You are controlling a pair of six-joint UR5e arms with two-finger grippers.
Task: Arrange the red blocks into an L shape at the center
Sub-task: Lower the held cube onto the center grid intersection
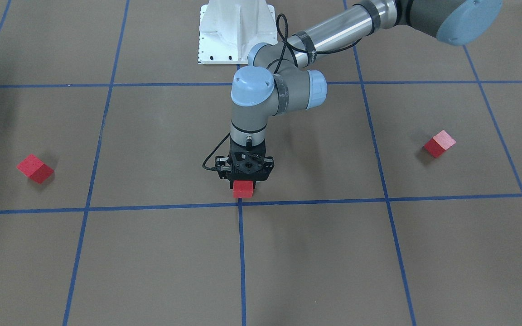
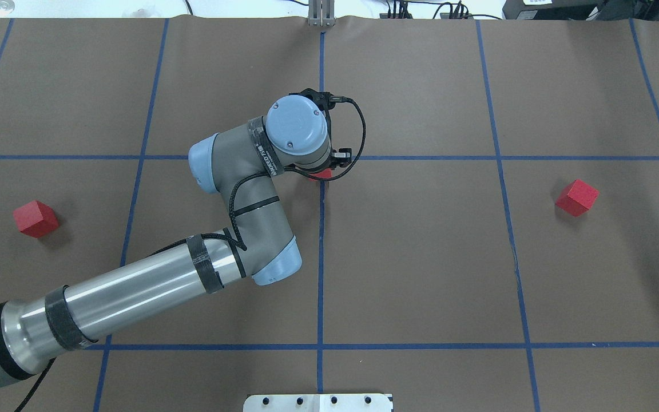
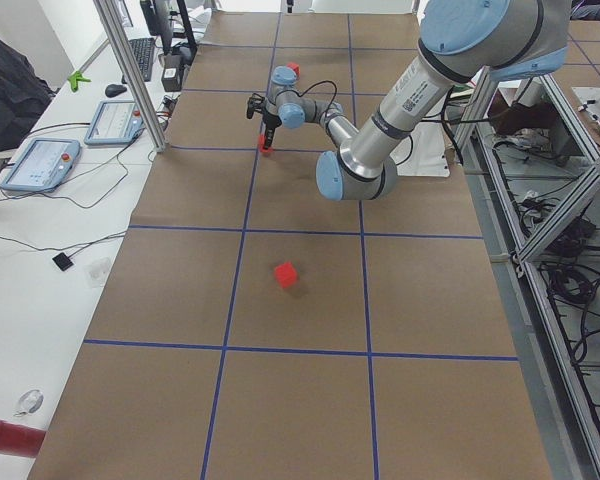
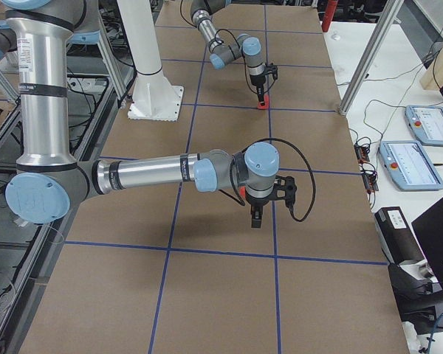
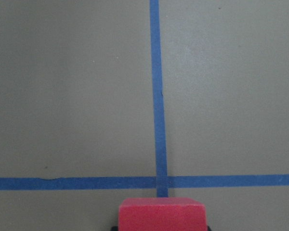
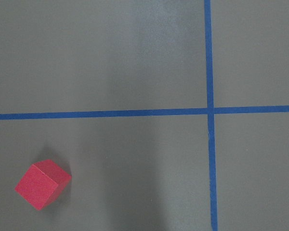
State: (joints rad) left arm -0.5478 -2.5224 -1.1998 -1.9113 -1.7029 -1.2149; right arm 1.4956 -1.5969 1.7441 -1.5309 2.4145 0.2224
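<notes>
**A:** What sort of place is this?

**B:** A robotics lab. A left arm (image 2: 135, 292) and a right arm (image 4: 148, 173) reach over a table papered brown (image 1: 161, 149) and ruled into squares with blue tape (image 1: 243, 253). A white pedestal (image 4: 149, 74) stands on it.

**A:** What else says lab?

**B:** Aluminium framing (image 3: 130, 70) rises at the table's edge. On the white bench (image 3: 40, 260) beside it are 2 teach pendants (image 3: 38, 163), a keyboard (image 3: 142, 58) and a mouse (image 3: 116, 90). Loose cables (image 3: 570, 290) hang in the frame at the robot's side.

The middle block (image 1: 243, 189) is just beside the center (image 1: 240, 203), left block (image 2: 35, 218) and right block (image 2: 576, 197) far out.
</notes>
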